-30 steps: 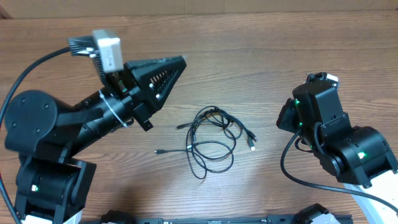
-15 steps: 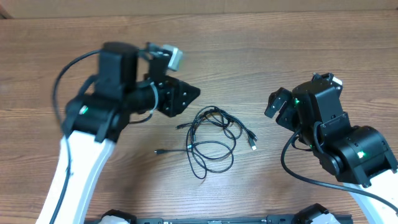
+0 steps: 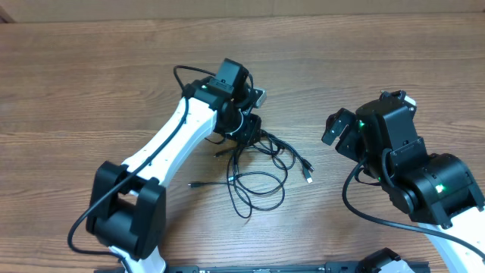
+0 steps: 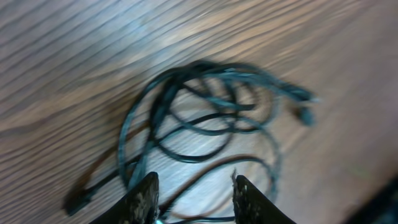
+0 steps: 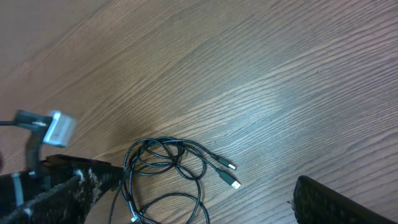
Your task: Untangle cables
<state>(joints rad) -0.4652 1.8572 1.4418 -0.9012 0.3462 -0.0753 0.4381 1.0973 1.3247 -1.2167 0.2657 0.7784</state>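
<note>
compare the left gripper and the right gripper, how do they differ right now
The left gripper hangs directly over the cables, while the right gripper sits off to the side, clear of them. The left gripper's jaws stand narrowly apart; the right gripper's are spread much wider. Both are open, gripping nothing.

You see the cables [image 3: 258, 171] lying flat near the middle of the overhead view: thin black cords tangled in loose, overlapping loops. The densest crossing sits at 12 o'clock of the heap, and a wide loop sags toward 6. Two plugs [image 3: 306, 168] with pale tips poke out side by side at 3 o'clock. Two more loose ends trail toward 9 and 10.
</note>
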